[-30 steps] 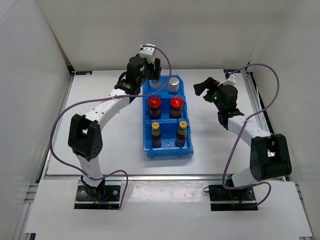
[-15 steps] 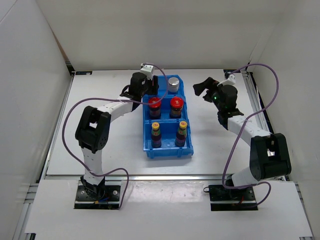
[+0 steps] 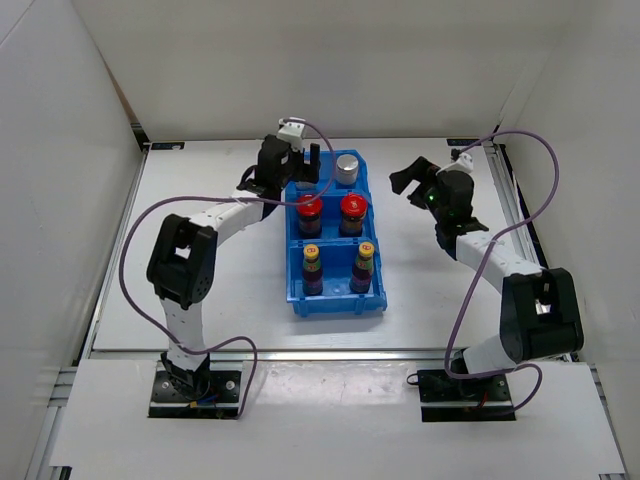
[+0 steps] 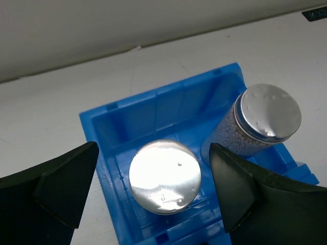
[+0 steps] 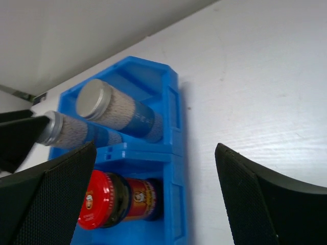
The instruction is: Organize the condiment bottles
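Change since the earlier frame: the left pincer point(image 4: 153, 149) had come down from a higher position over the far end of the blue bin point(image 3: 335, 303). Its jaws had gone from a narrower set to wide. The left arm's elbow had drawn in toward the bin. The right pincer point(image 3: 408, 178) showed almost no change and its jaws remained spread wide and held nothing.

Left pincer: the fingers point(image 4: 61, 186) stood wide on either side of a silver-capped shaker point(image 4: 164, 176). A gap was visible between the cap and each finger. The shaker stood upright directly below the pincer in the far compartment of the bin. A second shaker point(image 4: 271, 112) stood upright in the same compartment, just outside the finger on the right-arm side, close beside the first shaker.

Bin contents: the middle compartment, on the base side of the left pincer, held two red-lidded jars point(image 3: 309, 207) side by side. The nearest compartment, further toward the arm bases, held two yellow-capped bottles point(image 3: 312, 268), both upright. All six bottles were inside the bin.

Right pincer: it hung over the table point(image 3: 220, 290), well apart from the bin on its right-arm side. The far and middle compartments lay ahead of it between its fingers in the wrist view.
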